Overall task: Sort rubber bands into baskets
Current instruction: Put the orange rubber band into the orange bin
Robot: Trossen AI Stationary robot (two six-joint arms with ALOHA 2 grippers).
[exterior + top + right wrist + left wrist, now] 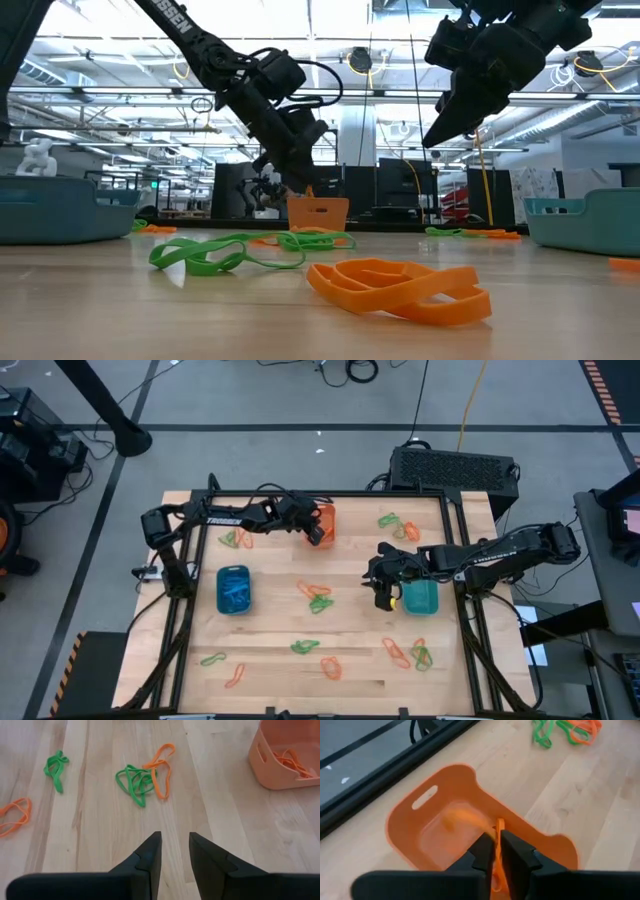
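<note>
My left gripper hangs over the orange basket, at the table's far middle, and is shut on an orange rubber band. Beside the teal-green basket, my right gripper stands open above the bare table with nothing between its fingers. The blue basket stands at the left. Loose orange and green rubber bands lie about the table, one bundle at the middle. My left gripper has the orange rubber band in the narrow gap between its two fingers. The fingers slant down from the table's left over the basket's near rim. The band sticks out past the fingertips, and its free part shows blurred over the basket's inside, clear of the table.
Other bands lie at the far right, far left and along the near side. The orange basket holds orange bands. A black frame rail borders the table.
</note>
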